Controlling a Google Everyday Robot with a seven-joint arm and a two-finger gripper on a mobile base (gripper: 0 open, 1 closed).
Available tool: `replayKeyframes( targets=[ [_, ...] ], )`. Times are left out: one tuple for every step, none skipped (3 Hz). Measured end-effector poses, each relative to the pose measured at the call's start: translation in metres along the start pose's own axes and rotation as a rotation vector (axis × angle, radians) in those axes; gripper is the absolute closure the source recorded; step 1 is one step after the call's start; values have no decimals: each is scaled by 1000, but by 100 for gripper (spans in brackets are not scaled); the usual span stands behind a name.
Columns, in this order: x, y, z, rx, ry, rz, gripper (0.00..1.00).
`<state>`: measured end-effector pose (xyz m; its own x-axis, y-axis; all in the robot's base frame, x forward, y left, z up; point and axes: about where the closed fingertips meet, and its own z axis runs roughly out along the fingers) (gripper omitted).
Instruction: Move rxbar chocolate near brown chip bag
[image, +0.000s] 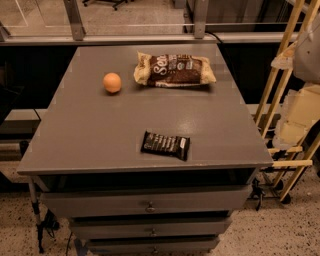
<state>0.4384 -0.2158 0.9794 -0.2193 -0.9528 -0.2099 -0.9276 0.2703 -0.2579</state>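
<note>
Your arm (306, 55) shows only at the far right of view, pale forearm uppermost. The hand (296, 119) hangs just below it.

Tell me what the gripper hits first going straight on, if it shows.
The gripper is in view at the far right, pointing down beside the table, at nothing on it. The rxbar chocolate lies untouched near the front edge of the table.

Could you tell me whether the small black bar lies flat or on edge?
Flat: the black-wrapped rectangular bar shows its lettered face up on the grey table; pincer in view at the far right.
</note>
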Motion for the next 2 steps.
replayKeyframes(
  targets=[
    [0,0,0,0,0,0,0],
    [-16,-6,14,-23,-14,-52,0]
  ],
)
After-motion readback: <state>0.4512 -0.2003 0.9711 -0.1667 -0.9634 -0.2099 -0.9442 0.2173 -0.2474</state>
